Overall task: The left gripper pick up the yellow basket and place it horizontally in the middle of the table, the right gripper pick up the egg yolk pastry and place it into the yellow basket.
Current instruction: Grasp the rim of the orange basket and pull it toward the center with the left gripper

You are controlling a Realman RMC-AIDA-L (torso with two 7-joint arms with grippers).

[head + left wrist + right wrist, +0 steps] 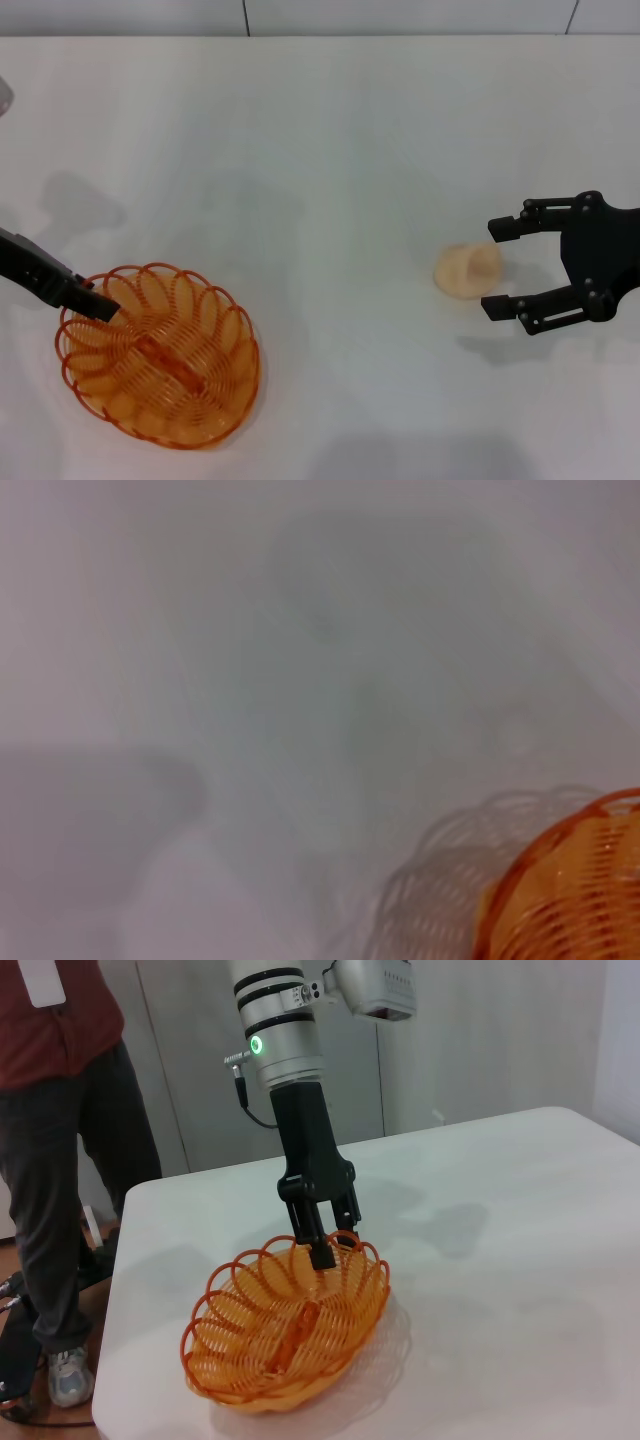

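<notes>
The yellow basket (160, 355) sits at the near left of the white table (320, 150). My left gripper (100, 303) is closing on its far-left rim. The right wrist view shows the same, with the basket (285, 1330) tilted a little and that rim up. A corner of the basket shows in the left wrist view (570, 890). The egg yolk pastry (465, 270) lies on the table at the right. My right gripper (488, 268) is open, its fingertips on either side of the pastry's right edge and not touching it.
A person (60, 1110) stands beyond the table's left end in the right wrist view. The table's left edge (110, 1290) runs close to the basket. A wall runs along the far edge of the table.
</notes>
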